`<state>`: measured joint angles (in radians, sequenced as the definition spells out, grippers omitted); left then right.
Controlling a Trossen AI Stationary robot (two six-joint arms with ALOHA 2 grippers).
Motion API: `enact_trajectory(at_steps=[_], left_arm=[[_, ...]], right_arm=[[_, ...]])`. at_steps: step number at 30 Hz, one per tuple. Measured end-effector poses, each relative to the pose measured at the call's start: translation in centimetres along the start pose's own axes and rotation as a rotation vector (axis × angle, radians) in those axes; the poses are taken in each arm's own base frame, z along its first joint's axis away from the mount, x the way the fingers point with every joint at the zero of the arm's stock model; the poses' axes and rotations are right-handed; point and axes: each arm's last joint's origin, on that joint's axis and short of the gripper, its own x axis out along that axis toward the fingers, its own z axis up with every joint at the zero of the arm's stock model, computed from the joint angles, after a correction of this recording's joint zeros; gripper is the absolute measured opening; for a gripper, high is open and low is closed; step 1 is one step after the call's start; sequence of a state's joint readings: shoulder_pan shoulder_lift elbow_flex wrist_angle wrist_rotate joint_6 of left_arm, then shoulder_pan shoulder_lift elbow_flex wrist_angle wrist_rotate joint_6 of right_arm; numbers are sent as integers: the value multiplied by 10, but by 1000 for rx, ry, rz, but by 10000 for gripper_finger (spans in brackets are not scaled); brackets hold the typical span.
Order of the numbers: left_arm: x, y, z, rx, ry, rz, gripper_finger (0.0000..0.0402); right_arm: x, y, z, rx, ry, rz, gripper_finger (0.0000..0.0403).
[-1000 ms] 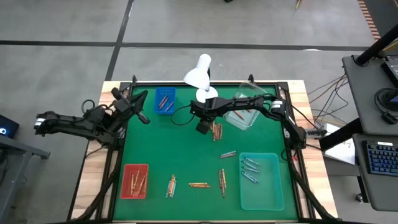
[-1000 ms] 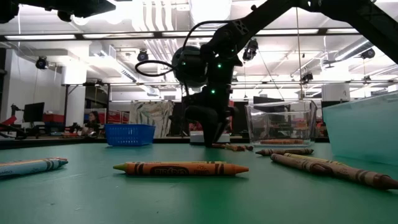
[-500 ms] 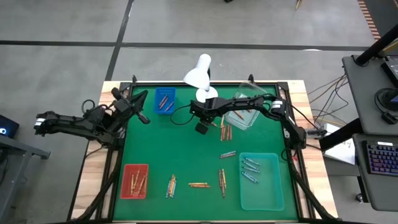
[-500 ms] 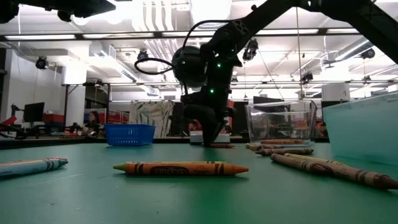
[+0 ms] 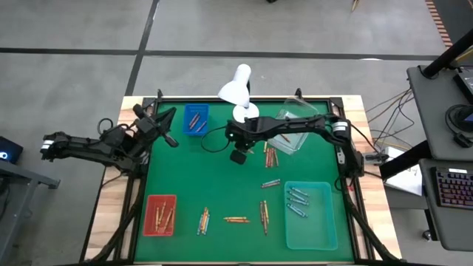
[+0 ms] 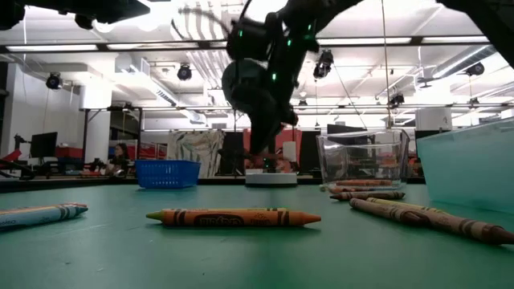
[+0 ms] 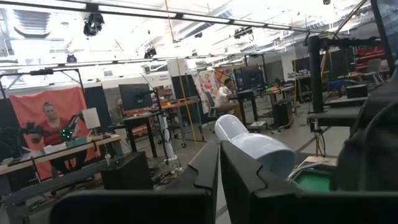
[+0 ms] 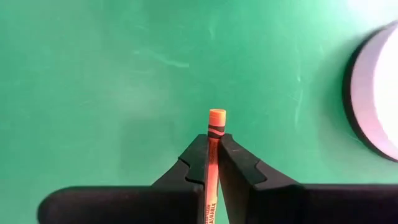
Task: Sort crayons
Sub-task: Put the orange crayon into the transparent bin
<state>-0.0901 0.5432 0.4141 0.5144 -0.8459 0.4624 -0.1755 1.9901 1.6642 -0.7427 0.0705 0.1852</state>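
Note:
My right gripper hangs above the green table's far middle, shut on an orange crayon. More crayons lie loose on the mat: a cluster beside the clear container, and others near the front. In the low view a yellow-orange crayon lies closest. My left gripper is shut and holds nothing, raised over the table's far left corner. My right gripper pinches the orange crayon between its two fingers. The crayon runs along the fingers, and its flat end sticks out past the fingertips. The fingers slant down from above. The crayon is lifted clear of the mat.
A blue tray stands at the far left and a red tray at the near left. A pale teal tray sits at the near right. A white lamp stands on its round base close by.
My right gripper has risen from the mat beside the crayon cluster, carrying the orange crayon up clear of the table. The cluster by the clear container now lies a little farther toward the table's right edge.

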Motion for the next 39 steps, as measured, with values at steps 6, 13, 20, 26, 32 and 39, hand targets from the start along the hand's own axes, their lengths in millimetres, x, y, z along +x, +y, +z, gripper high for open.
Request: enact_trajectory(at_steps=[6,13,20,26,32,39], left_arm=[[0,0,0,-16,2,0,1],[1,-2,-1,-24,8,-4,1],[3,-5,-3,-28,19,-9,1],[3,-5,-3,-30,18,-9,1],[3,-5,-3,-28,21,-9,1],[2,-5,-4,-26,22,-10,1]], right_arm=[[-27,7,-1,-25,-27,15,17],[-66,2,-10,-45,14,-10,17],[-108,-30,-25,-14,84,-182,17],[-128,-74,-35,45,155,-244,17],[-126,-110,-44,78,204,-256,17],[-111,-128,-58,77,277,-226,17]])
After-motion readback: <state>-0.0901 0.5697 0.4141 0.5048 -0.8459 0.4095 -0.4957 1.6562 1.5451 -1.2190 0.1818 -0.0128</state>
